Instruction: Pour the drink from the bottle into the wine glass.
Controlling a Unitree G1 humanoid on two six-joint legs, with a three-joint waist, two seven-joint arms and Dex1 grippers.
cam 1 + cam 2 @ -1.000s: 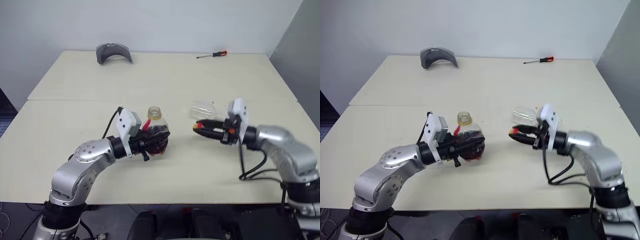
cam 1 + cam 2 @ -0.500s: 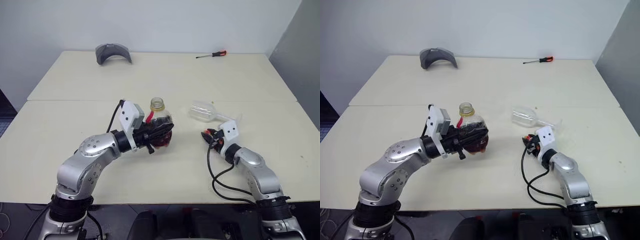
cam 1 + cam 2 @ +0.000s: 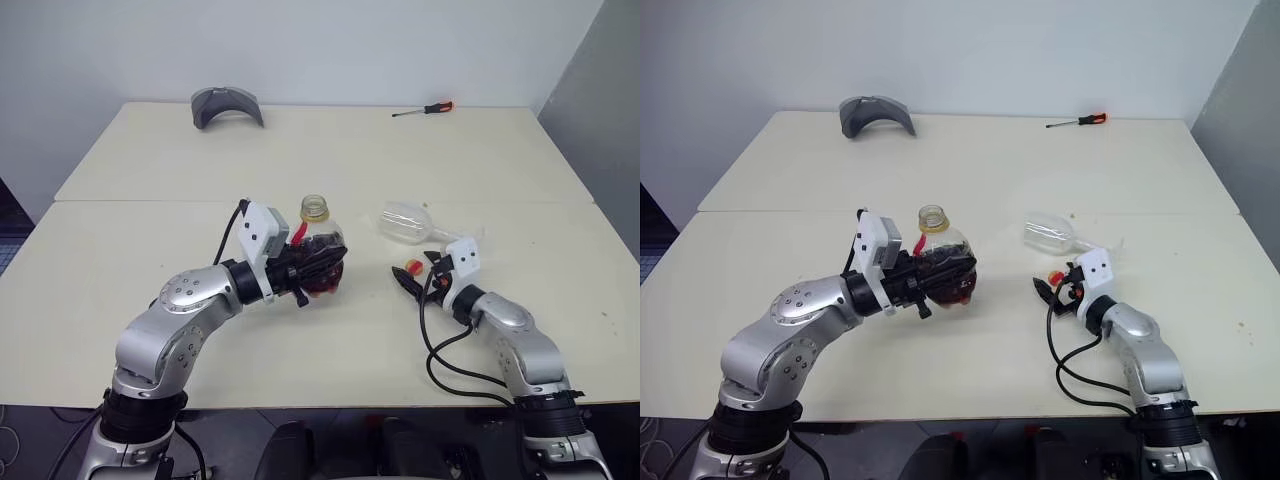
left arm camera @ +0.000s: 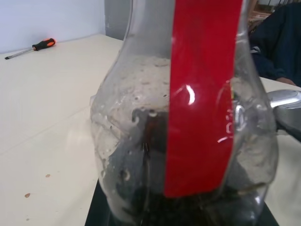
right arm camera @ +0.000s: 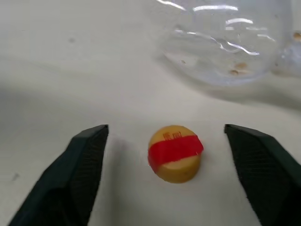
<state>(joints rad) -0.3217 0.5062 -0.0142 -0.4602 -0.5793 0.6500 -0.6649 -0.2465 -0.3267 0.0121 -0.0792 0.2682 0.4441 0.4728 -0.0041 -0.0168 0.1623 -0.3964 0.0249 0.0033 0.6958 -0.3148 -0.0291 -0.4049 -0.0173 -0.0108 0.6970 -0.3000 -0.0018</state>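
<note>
Currently I am seeing the left gripper (image 3: 318,272) clenching the bottle (image 3: 318,262) by its rounded body and holding it upright above the table (image 3: 150,180), near the middle. The bottle's neck is standing open, uncapped, with a red strip running down its side, and the dark drink (image 4: 188,207) is sitting low in the body; the left wrist view is showing droplets clinging to the clear wall above the liquid.

The right gripper (image 5: 171,169) is resting low at the table surface with its two black fingers (image 5: 82,165) spread wide, released. The yellow cap (image 5: 175,153), with a red band across it, is lying on the table between those fingers, touching neither.

The wine glass (image 3: 410,222) is lying on its side on the table just beyond the cap, bowl pointing toward the bottle, apparently empty.

At the far edge, a grey curved object (image 3: 227,104) and a red-handled screwdriver (image 3: 424,108) are lying well apart from each other.
</note>
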